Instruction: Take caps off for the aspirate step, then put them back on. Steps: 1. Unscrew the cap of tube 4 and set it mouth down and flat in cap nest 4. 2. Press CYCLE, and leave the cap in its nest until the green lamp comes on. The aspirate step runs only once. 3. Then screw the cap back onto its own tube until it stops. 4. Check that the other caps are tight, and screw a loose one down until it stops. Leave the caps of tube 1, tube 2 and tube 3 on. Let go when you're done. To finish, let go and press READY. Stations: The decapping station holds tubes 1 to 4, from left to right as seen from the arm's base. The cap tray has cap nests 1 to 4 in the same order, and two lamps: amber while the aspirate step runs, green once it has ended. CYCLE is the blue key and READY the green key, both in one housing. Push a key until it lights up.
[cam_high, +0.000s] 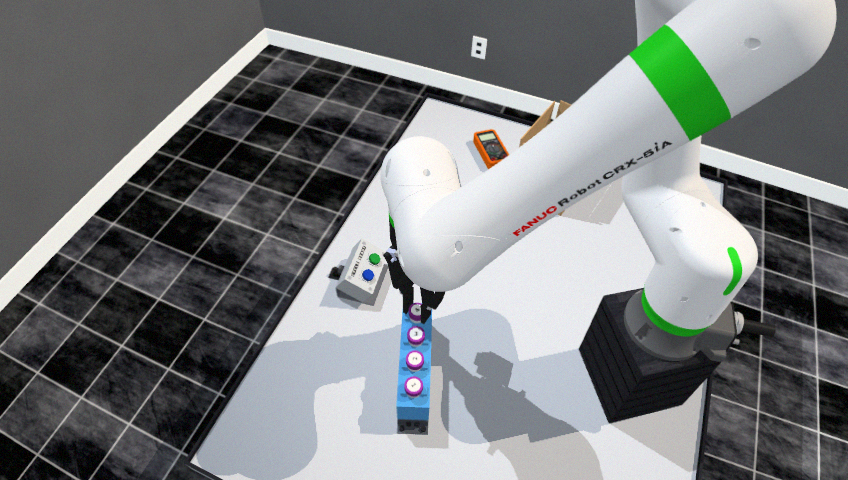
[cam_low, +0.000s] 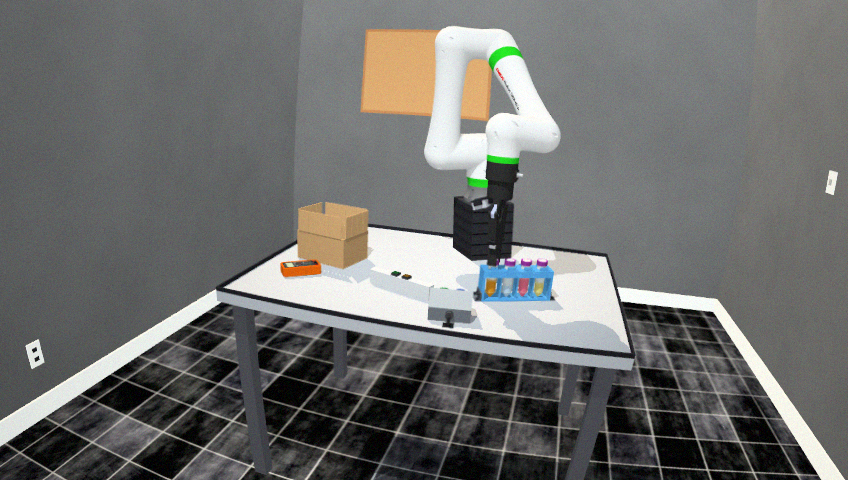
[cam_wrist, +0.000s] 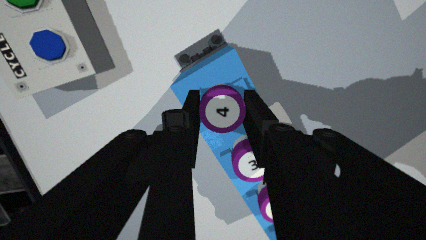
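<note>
A blue rack (cam_high: 413, 380) holds four tubes with purple caps. My gripper (cam_wrist: 221, 106) stands upright over the rack's end nearest the key housing. Its two black fingers press on both sides of the cap of tube 4 (cam_wrist: 222, 108), which sits on its tube. This cap also shows in the top view (cam_high: 416, 309). The cap of tube 3 (cam_wrist: 248, 161) sits on its tube just behind, partly hidden by a finger. The grey key housing (cam_high: 363, 278) carries the blue CYCLE key (cam_wrist: 47, 45) and the green READY key (cam_high: 374, 258); both are unlit. I cannot make out the cap tray.
An orange multimeter (cam_high: 490, 147) and a cardboard box (cam_low: 332, 233) stand at the far end of the table. Two small dark blocks (cam_low: 399, 275) lie near the middle. The arm's black base (cam_high: 648, 362) stands beside the rack.
</note>
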